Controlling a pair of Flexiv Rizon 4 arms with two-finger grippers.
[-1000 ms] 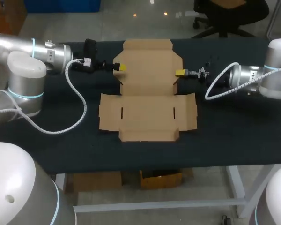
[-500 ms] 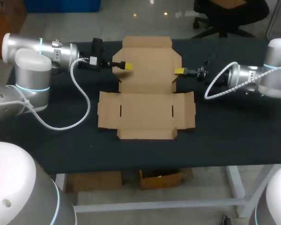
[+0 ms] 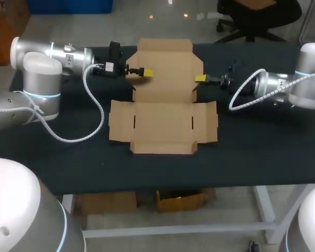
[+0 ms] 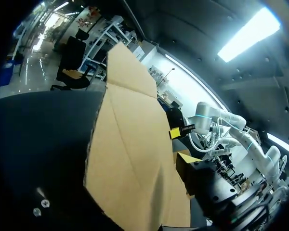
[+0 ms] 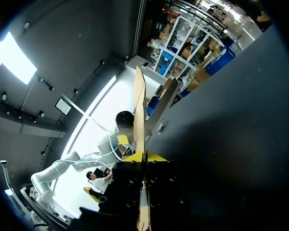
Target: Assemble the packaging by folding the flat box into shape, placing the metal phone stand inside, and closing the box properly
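Note:
The flat brown cardboard box (image 3: pixel 163 123) lies unfolded in the middle of the dark table (image 3: pixel 262 142). Its rear panel (image 3: pixel 165 68) lies between my two grippers. My left gripper (image 3: pixel 145 72) reaches over the panel's left edge; in the left wrist view the cardboard (image 4: pixel 130 154) spreads out just ahead of it. My right gripper (image 3: pixel 201 79) is at the panel's right edge, shut on it. In the right wrist view the thin cardboard edge (image 5: pixel 139 110) runs out from between the yellow tips of the right gripper (image 5: pixel 144 156). No metal phone stand is in view.
A white coiled cable (image 3: pixel 89 121) from my left arm droops onto the table left of the box. A second cable (image 3: pixel 241 92) loops beside my right wrist. Bare dark tabletop lies in front of the box and on both sides.
My left arm has swung right and away from me, bringing its gripper from the panel's left edge to over the panel. The box has shifted slightly left. The right arm has barely moved.

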